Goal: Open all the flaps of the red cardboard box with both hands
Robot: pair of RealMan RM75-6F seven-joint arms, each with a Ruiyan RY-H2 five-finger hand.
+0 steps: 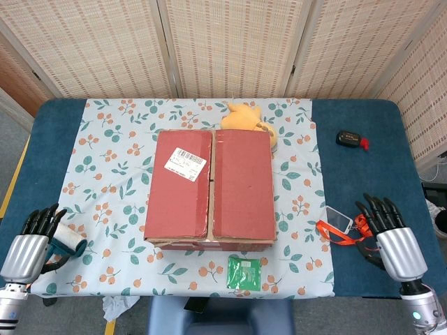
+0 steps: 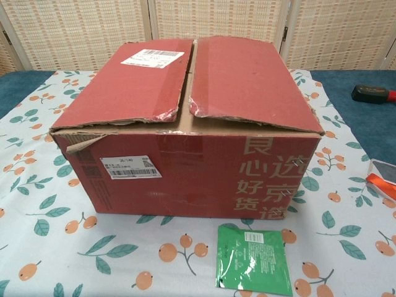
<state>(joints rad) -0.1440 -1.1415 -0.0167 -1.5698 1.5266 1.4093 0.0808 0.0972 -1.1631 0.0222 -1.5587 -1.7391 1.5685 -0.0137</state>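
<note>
The red cardboard box [image 1: 209, 187] stands mid-table on the floral cloth, its two top flaps lying flat and meeting along a centre seam. In the chest view the box [image 2: 185, 133] fills the frame, the flaps' near edges torn and slightly raised. My left hand [image 1: 28, 244] hovers at the table's near left corner, fingers spread, holding nothing, right beside a lint roller [image 1: 68, 241]. My right hand [image 1: 391, 237] is at the near right, fingers apart and empty, next to an orange lanyard [image 1: 349, 234]. Neither hand shows in the chest view.
A yellow plush toy [image 1: 246, 118] sits behind the box. A green packet [image 1: 244, 272] lies in front of it. A phone [image 1: 339, 218] rests by the lanyard, and a black and red device [image 1: 349, 139] lies on the blue table [image 1: 363, 174] at the right.
</note>
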